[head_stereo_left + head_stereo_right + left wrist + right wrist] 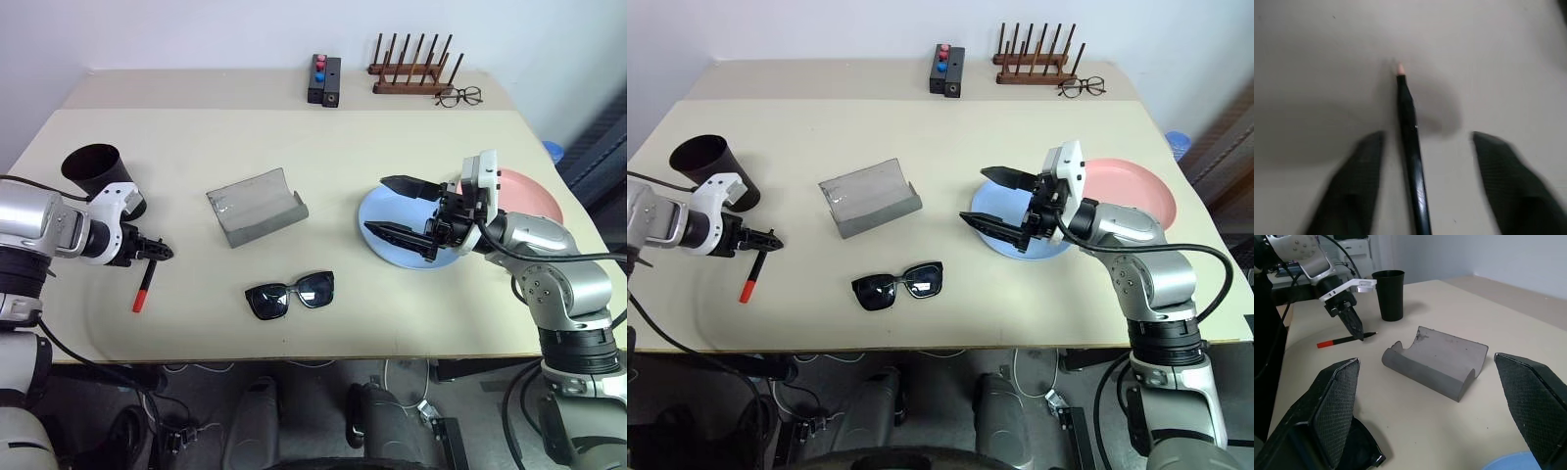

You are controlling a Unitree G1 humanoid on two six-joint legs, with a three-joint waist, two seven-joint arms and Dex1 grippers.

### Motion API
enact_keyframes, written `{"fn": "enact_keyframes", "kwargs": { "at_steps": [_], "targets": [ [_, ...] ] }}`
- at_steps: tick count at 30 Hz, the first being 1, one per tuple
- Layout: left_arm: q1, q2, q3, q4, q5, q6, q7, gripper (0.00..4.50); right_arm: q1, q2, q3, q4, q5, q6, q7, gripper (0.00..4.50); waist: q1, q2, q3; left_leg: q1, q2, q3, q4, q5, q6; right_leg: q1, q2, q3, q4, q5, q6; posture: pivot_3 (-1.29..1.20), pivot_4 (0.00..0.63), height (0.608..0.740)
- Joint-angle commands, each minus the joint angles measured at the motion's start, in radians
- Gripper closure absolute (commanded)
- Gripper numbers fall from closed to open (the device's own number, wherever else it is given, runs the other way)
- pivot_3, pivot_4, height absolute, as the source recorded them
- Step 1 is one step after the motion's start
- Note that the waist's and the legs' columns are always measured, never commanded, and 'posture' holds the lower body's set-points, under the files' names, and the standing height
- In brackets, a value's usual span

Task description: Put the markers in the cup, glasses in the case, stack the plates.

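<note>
A black marker (144, 287) with a red end lies flat on the table at the left. My left gripper (162, 253) points down at its black end. In the left wrist view the marker (1410, 142) runs between the two fingers (1359, 171), which stand apart from it on both sides. The black cup (98, 171) stands upright behind that hand. The grey case (255, 208) lies open mid-table, and the black sunglasses (290, 294) lie in front of it. My right gripper (402, 209) hangs open and empty over the light blue plate (374, 211). The pink plate (534, 201) lies to its right.
At the back edge stand a wooden rack (411, 69), thin wire-rimmed spectacles (458, 96) and a black box (324, 78) with red and blue buttons. The table's front edge runs just below the sunglasses.
</note>
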Motion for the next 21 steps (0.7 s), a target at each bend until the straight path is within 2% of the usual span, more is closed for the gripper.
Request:
{"fn": "enact_keyframes", "kwargs": {
  "at_steps": [1,2,3,10,18,21],
  "targets": [
    [0.009,-0.023,-0.014,0.005,0.02,-0.001,-0.031,3.93,-0.003,-0.012,-0.034,-0.039,0.004,-0.022,-0.006,0.0,0.001,0.0,0.0,0.0,0.0,0.0,0.0,0.0,0.0,0.0,0.0,0.0,0.0,0.0,0.0,0.0,0.15,0.74],
    [0.014,-0.026,-0.011,0.004,0.028,-0.004,-0.031,4.42,-0.002,-0.013,-0.034,-0.039,0.002,-0.023,-0.007,0.0,0.001,0.0,0.0,0.0,0.0,0.0,0.0,0.0,0.0,0.0,0.0,0.0,0.0,0.0,0.0,0.0,0.15,0.74],
    [0.017,-0.028,-0.004,0.005,0.033,-0.002,-0.032,4.47,-0.003,-0.013,-0.034,-0.038,0.002,-0.023,-0.008,0.0,0.001,0.0,0.0,0.0,0.0,0.0,0.0,0.0,0.0,0.0,0.0,0.0,0.0,0.0,0.0,0.0,0.15,0.74],
    [0.006,-0.007,0.066,-0.064,0.038,0.02,-0.031,4.47,-0.019,-0.008,-0.027,-0.015,-0.007,-0.035,-0.004,0.0,0.0,0.0,0.0,0.0,0.0,0.0,0.0,0.0,0.0,0.0,0.0,0.0,0.0,0.0,0.0,0.0,0.15,0.74],
    [0.033,0.028,0.229,-0.307,-0.01,0.06,-0.004,4.47,-0.029,-0.003,-0.024,0.005,-0.015,-0.047,0.002,0.0,-0.003,0.0,0.0,-0.002,0.0,-0.001,0.001,0.0,0.0,-0.001,0.0,0.0,0.0,0.001,0.002,0.0,0.15,0.74],
    [0.118,-0.027,0.377,-0.4,-0.015,-0.154,0.014,4.47,-0.04,0.002,-0.021,0.016,-0.018,-0.056,0.003,0.0,-0.006,0.0,0.0,-0.001,0.0,-0.001,0.0,0.0,0.0,-0.001,0.0,0.0,0.0,0.001,0.002,0.0,0.15,0.74]
  ]
}}
